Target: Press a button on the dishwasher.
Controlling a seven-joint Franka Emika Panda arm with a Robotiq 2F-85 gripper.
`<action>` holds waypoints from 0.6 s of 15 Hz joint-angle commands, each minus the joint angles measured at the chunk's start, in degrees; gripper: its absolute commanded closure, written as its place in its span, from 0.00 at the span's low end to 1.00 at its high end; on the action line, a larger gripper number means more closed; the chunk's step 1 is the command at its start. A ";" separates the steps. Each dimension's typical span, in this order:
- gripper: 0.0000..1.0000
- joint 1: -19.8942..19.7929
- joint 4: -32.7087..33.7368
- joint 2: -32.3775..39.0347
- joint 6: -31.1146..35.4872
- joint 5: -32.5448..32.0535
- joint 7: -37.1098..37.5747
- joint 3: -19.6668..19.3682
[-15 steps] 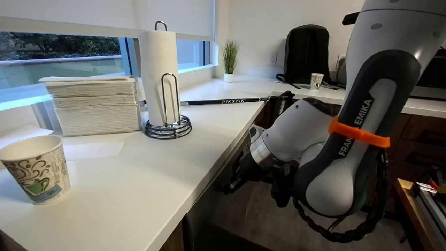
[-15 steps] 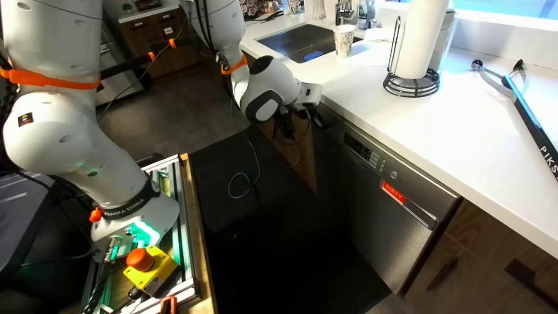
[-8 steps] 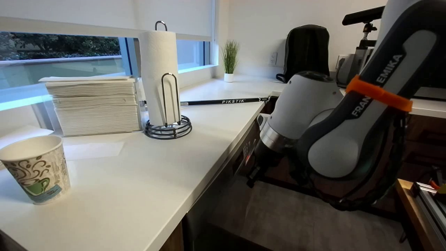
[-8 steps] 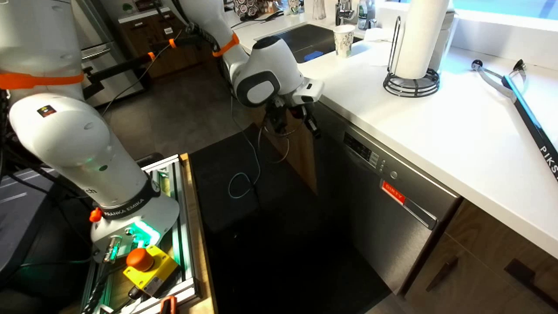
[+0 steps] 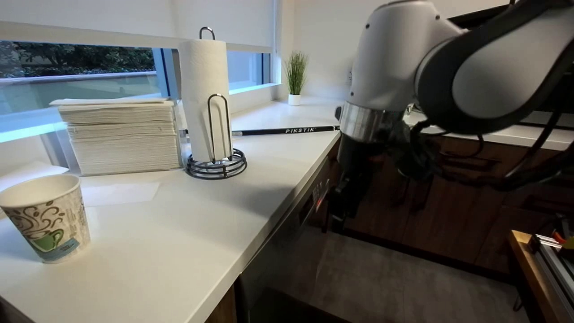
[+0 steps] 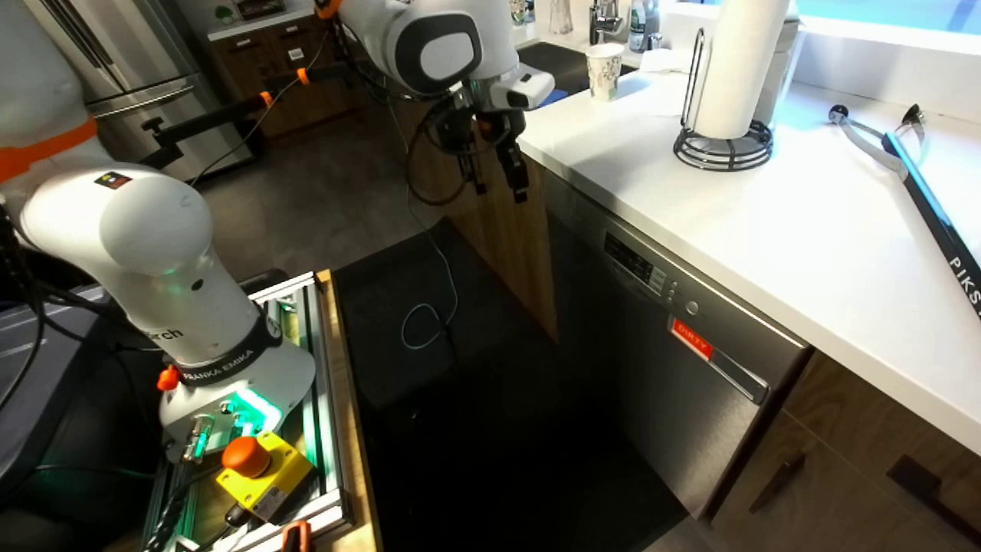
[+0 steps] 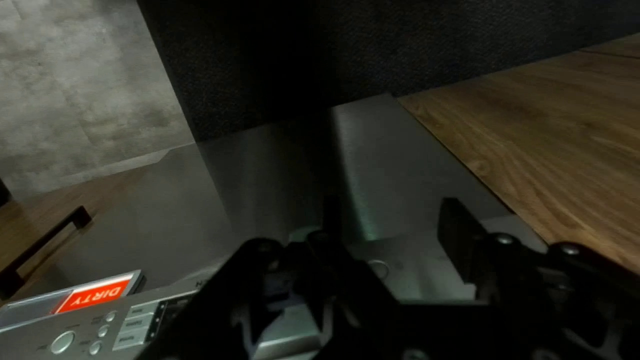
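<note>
The dishwasher (image 6: 690, 414) has a brushed steel front, shut flush under the counter. Along its top strip sit a display, small buttons (image 6: 673, 291) and a round knob-like button (image 6: 692, 307). In the wrist view the dishwasher (image 7: 410, 180) fills the middle, with pale round buttons (image 7: 102, 330) at lower left. A ring-outlined round button (image 7: 378, 269) shows between my fingers in that picture. My gripper (image 7: 391, 212) is open, its two dark fingers apart with nothing held. In an exterior view the gripper (image 6: 500, 193) hangs pointing down, off the dishwasher's far upper corner, apart from it.
A white countertop (image 6: 766, 222) overhangs the dishwasher, close to my wrist. On it stand a paper towel roll (image 5: 206, 98), paper cups and a PIKSTIK reacher (image 5: 300, 130). A red DIRTY sign (image 6: 691, 338) sits on the dishwasher front. Wooden cabinets (image 6: 843, 445) flank it.
My gripper has risen and drawn back from the dishwasher front, tilting to point more downward. Its fingers have spread apart. The dishwasher and the counter items look the same.
</note>
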 commanded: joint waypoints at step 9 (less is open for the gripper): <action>0.00 -33.54 3.24 -22.73 -11.88 0.33 9.99 34.21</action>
